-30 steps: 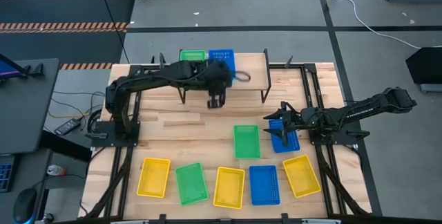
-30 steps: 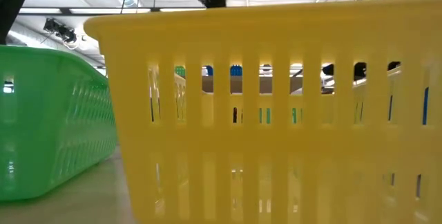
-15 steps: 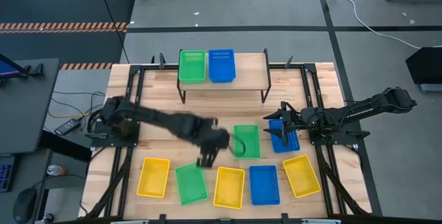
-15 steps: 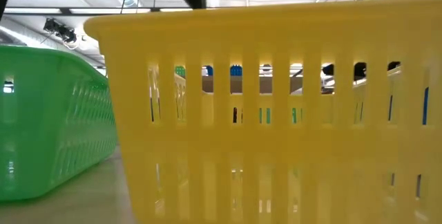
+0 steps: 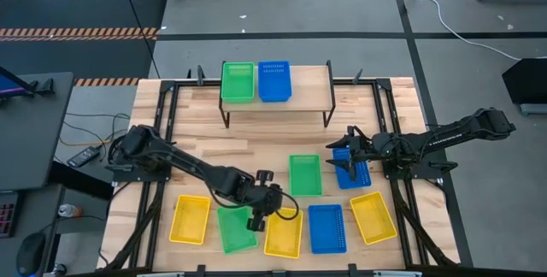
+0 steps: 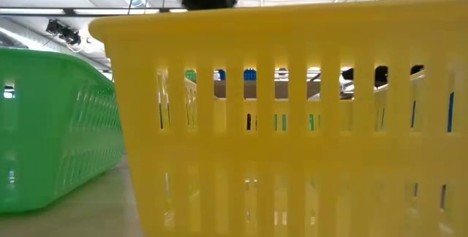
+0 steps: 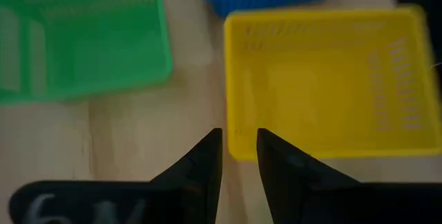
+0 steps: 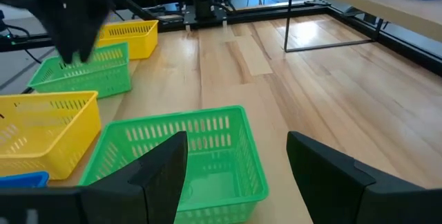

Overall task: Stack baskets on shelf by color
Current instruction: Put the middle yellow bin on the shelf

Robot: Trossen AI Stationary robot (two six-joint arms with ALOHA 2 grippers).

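High view sets out the table [image 5: 214, 153] with the shelf [image 5: 308, 85] at its far edge, already bearing one green basket [image 5: 238, 81] and one blue basket [image 5: 274, 80] side by side; its right third is bare. Near the table's middle lie a second green basket [image 5: 305, 175] and, just right of it, a blue one [image 5: 350, 167] under the right gripper [image 5: 348, 150]. Along the near edge runs a row: yellow [image 5: 191, 219], green [image 5: 236, 227], yellow [image 5: 284, 231], blue [image 5: 326, 227], yellow [image 5: 372, 217].

The left arm reaches across to that row, and the left gripper [image 5: 255, 222] hangs over the seam between the row's green basket and the middle yellow one. In the left wrist view its fingers [image 7: 200, 165] stand a narrow gap apart, holding nothing, lined up with the yellow basket's [image 7: 324, 86] near corner wall. The right gripper's fingers stand wide in its own wrist view, empty, over the table beside the green basket [image 8: 183, 158].

The step appears to be a pick from the row, likely the yellow basket. To do it well, the fingers should straddle one thin wall squarely, one inside and one outside, away from the corner so the grip does not twist. The neighbouring green basket sits close, so a straight descent should avoid nudging it. Light plastic will likely tilt when lifted by one wall; raise slowly and clear the neighbours before swinging toward the shelf's bare right end.
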